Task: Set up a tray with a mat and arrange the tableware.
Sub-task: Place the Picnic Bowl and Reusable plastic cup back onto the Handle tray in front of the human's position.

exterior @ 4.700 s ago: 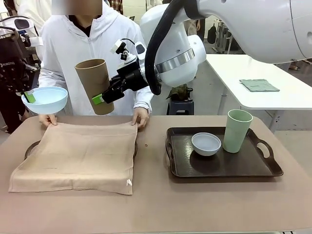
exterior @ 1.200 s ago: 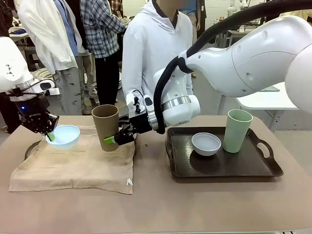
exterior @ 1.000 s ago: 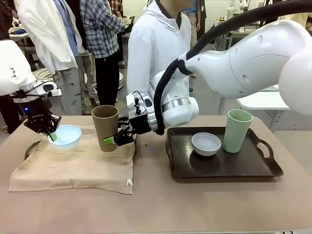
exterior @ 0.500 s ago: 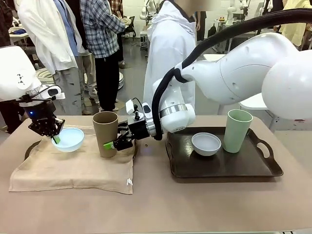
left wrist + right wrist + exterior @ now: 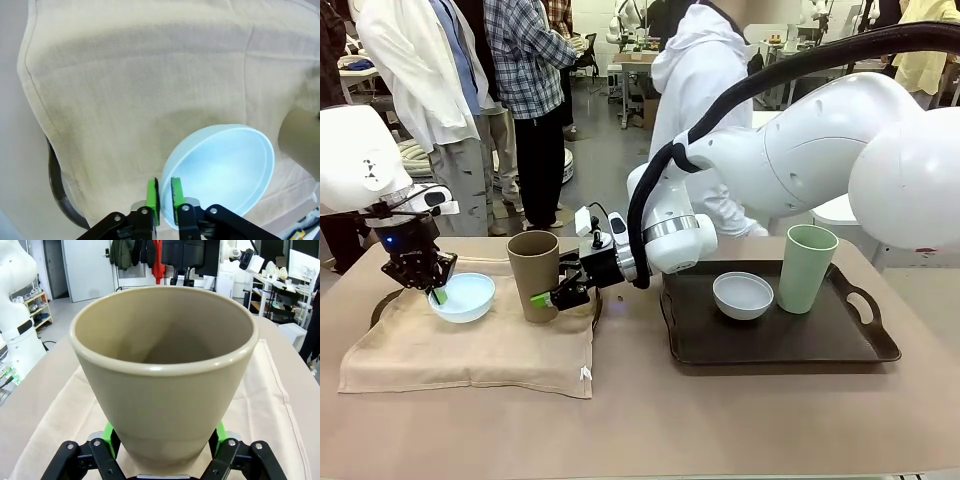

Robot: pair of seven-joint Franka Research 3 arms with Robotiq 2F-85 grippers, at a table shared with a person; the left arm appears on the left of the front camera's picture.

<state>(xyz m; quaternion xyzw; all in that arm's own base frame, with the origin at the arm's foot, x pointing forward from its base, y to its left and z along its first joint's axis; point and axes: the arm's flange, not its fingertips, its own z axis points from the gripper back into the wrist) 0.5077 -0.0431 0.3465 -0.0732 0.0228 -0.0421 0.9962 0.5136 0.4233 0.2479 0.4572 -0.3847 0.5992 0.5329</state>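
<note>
A beige mat [image 5: 470,345] lies over the left tray [image 5: 380,305]. On it rests the pale blue bowl [image 5: 465,297]. My left gripper [image 5: 433,292] is at its left rim. In the left wrist view the green pads [image 5: 152,192] straddle the bowl's [image 5: 225,170] rim closely, so my left gripper [image 5: 164,194] looks shut on it. The tan brown cup [image 5: 534,275] stands upright on the mat. My right gripper [image 5: 548,298] is opening around its lower part. The right wrist view has the cup [image 5: 165,365] between both pads [image 5: 109,432] of my right gripper [image 5: 165,440].
A second dark tray [image 5: 880,345] at the right holds a greyish white bowl [image 5: 742,295] and a pale green cup [image 5: 807,268]. A person [image 5: 705,80] in a white hoodie stands at the far side, turned away. Bare table lies along the near edge.
The left gripper carried the blue bowl right and down until it rests on the mat. The tan cup came down onto the mat. The person turned away from the table.
</note>
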